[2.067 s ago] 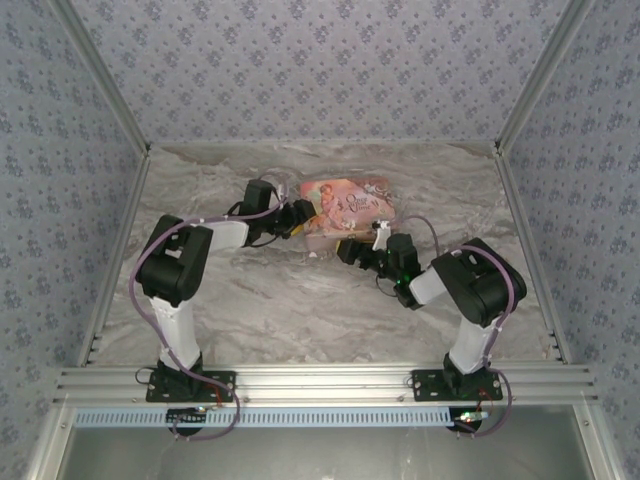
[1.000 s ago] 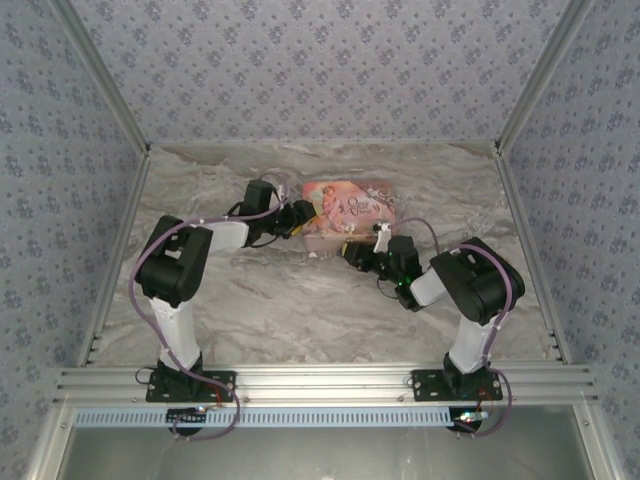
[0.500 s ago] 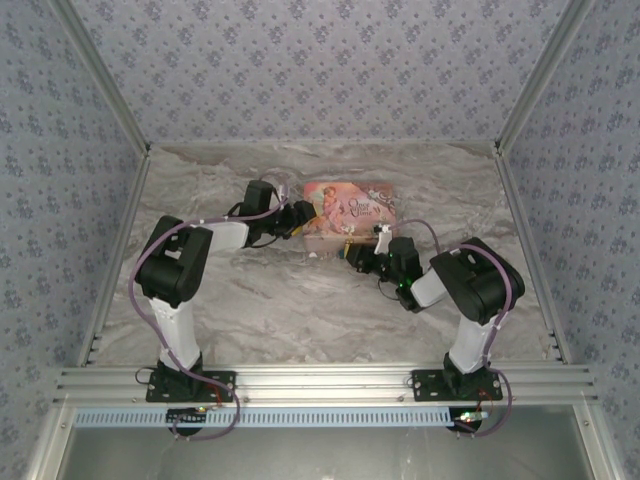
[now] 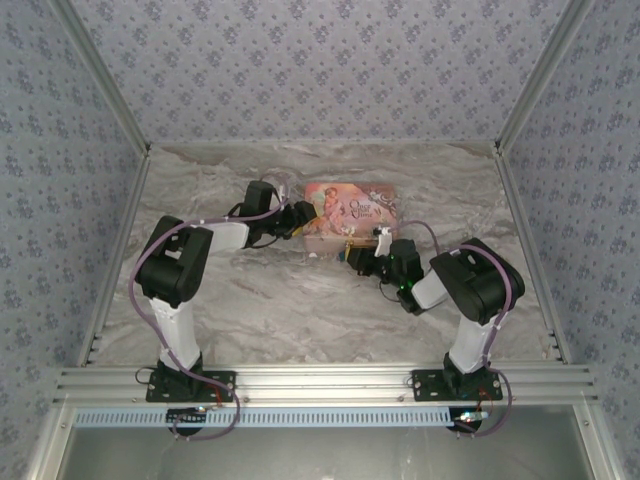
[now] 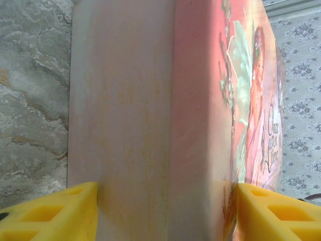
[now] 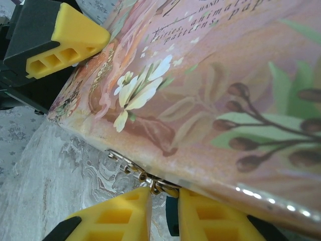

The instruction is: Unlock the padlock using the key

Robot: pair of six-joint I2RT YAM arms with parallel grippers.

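Clamping the left end of the pink box (image 4: pixel 350 207), the left claw (image 4: pixel 302 218) has one yellow finger (image 5: pixel 50 213) against the box's pale side wall and the other against the illustrated lid face, both touching in the left wrist view. The box sits on the marble-pattern counter (image 4: pixel 270 300) toward the far middle, long side across, lying flat with its lid facing up in that grip. The right claw (image 4: pixel 357 252) is at the box's near edge, right of centre, pointing into it. In the right wrist view its fingers (image 6: pixel 115 218) are nearly together with just a thin gap, and a teal sliver of the padlock (image 6: pixel 172 221) sits pinched in that gap, so the claw is closed on the padlock. The padlock hangs just under the lid's lower edge, touching a small brassy clasp (image 6: pixel 156 187) on the box. A silvery loop runs left of the clasp, too small to tell what it is. The two claws are well apart.
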